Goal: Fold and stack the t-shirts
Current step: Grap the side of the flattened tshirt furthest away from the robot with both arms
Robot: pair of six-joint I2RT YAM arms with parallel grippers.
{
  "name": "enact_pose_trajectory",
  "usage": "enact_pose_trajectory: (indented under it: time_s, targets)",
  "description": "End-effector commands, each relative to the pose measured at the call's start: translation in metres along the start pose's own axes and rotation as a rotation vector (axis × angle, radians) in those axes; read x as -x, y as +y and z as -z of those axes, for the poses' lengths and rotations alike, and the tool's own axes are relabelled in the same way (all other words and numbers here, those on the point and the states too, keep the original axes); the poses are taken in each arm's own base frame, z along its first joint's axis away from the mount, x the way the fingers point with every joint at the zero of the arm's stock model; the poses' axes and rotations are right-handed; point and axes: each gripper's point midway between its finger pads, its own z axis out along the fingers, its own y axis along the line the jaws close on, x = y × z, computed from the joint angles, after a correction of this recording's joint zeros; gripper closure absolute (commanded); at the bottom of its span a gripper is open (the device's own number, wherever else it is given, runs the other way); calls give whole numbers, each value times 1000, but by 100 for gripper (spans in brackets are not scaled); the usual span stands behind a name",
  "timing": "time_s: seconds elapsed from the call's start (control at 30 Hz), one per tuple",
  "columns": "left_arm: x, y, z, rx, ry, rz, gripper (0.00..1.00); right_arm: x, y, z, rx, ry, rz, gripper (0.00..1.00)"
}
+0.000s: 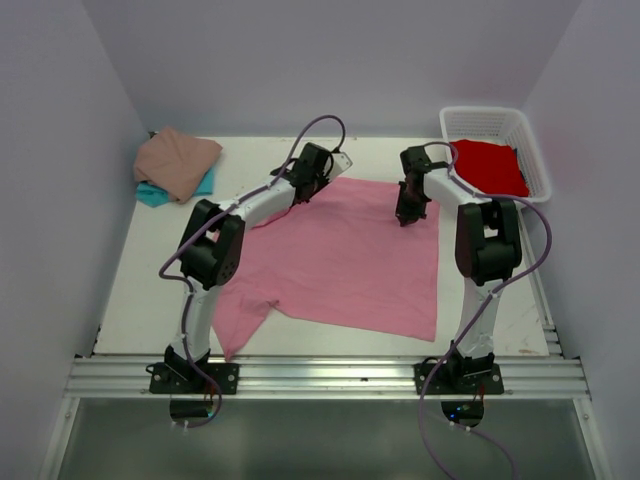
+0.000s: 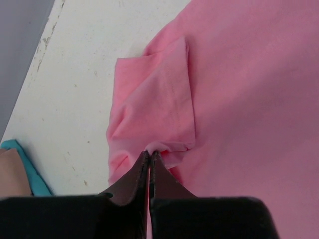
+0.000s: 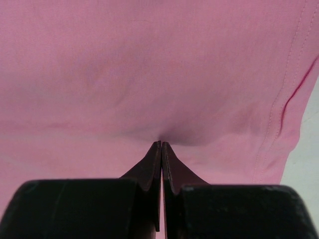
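The bright pink t-shirt (image 1: 350, 260) lies spread on the white table, one sleeve trailing to the near left. My left gripper (image 1: 303, 190) is shut on a fold of pink cloth beside the far left sleeve (image 2: 154, 109). My right gripper (image 1: 407, 215) is shut and empty just over the shirt near its far right edge; the cloth (image 3: 149, 74) fills that wrist view. The tan-pink t-shirt (image 1: 177, 160) lies folded on the teal t-shirt (image 1: 155, 193) at the far left. The red t-shirt (image 1: 490, 165) lies in the basket.
The white lattice basket (image 1: 535, 150) stands at the far right corner. Purple cables loop over both arms. The table (image 1: 150, 280) has bare white surface at left; a metal rail runs along the near edge.
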Motion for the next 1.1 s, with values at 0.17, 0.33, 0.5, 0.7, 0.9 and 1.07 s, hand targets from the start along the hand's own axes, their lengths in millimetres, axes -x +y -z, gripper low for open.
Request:
enact_pose_trajectory:
  time_s: [0.17,0.33,0.5,0.7,0.9,1.07]
  targets:
    - [31,88,44,274,-109,144,100,34,-4,26,-21,-120,-15,100]
    - [36,135,80,411,-147,223,100,58,-8,35,-76,-187,-37,100]
    - [48,164,113,490,-198,257,100,83,-15,47,-125,-266,-77,100]
    - [51,176,125,523,-207,265,100,112,-27,51,-183,-297,-118,62]
    - [38,190,132,571,-193,286,100,136,-36,39,-221,-310,-161,51]
    - [28,200,135,584,-187,302,100,149,-43,18,-238,-284,-179,53]
